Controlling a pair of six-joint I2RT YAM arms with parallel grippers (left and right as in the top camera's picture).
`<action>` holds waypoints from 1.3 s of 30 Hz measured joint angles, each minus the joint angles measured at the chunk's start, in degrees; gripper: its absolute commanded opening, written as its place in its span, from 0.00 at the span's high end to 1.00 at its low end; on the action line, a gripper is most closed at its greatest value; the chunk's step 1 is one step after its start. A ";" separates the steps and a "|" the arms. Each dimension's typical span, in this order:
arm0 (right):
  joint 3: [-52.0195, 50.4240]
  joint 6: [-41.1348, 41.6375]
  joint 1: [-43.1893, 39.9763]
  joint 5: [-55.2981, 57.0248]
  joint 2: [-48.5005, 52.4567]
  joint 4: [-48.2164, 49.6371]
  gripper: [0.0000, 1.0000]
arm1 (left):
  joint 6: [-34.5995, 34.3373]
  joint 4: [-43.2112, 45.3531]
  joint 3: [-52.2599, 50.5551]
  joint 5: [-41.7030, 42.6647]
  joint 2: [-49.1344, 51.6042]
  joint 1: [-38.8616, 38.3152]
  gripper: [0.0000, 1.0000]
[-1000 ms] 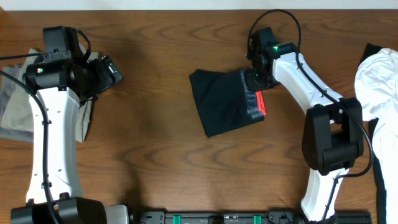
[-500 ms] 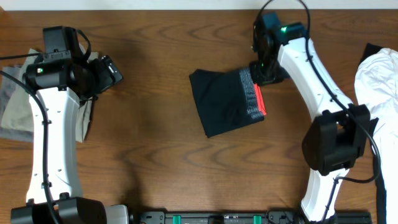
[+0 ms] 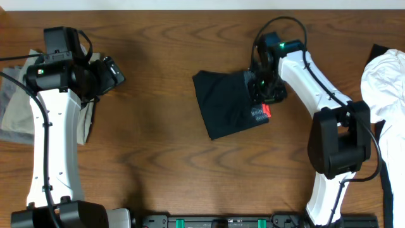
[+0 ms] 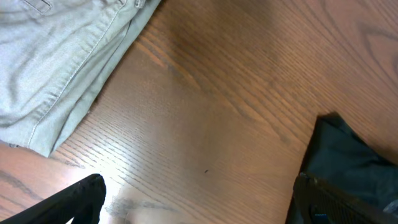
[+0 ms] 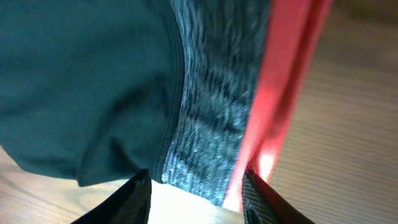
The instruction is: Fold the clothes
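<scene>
The black pants (image 3: 226,104) lie folded into a rough square at the table's middle, grey waistband (image 5: 214,118) and red-orange edge (image 5: 283,81) on their right side. My right gripper (image 3: 263,90) hovers low over that waistband. Its jaws stand open, one finger (image 5: 127,199) on the black side and the other beside the red edge, with the waistband end lying between them, not pinched. My left gripper (image 3: 114,71) is wide open over bare wood at the far left, holding nothing (image 4: 202,214). A corner of dark fabric (image 4: 351,152) shows by its right finger.
A pale grey garment lies under the left arm at the table's left edge and shows in the left wrist view as pale grey-blue denim. A white garment (image 3: 386,82) with dark cloth beneath is heaped at the right edge.
My right gripper swung away toward the far edge, then came back down over the waistband, covering part of the red edge, and its jaws widened. The left arm stayed still.
</scene>
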 measured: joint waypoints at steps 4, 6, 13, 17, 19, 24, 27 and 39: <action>-1.60 -0.15 0.00 -0.87 0.00 0.70 0.73 | 0.00 0.00 0.00 0.00 0.00 0.00 0.02; -1.95 0.11 0.00 -1.20 0.00 1.25 0.73 | 0.00 0.00 0.00 0.00 0.00 0.00 0.02; -2.25 0.48 0.00 -0.02 0.00 1.77 0.65 | 0.00 0.00 0.00 0.00 0.02 0.00 0.02; -2.25 0.66 -0.04 2.05 0.00 1.99 0.63 | 0.00 0.00 0.00 0.00 0.02 0.00 0.02; -2.25 0.66 -0.22 2.47 0.00 2.05 0.61 | 0.00 0.00 0.00 0.00 0.02 0.00 0.02; -2.25 0.70 -2.05 3.10 0.00 2.62 0.58 | 0.00 0.00 0.00 0.00 0.02 0.00 0.02; -2.25 0.63 -2.86 2.86 0.00 2.64 0.61 | -0.02 0.00 0.00 0.00 0.02 0.00 0.02; -3.39 0.26 -2.49 -1.77 0.00 6.80 0.66 | 0.00 0.00 0.00 0.00 0.02 0.00 0.02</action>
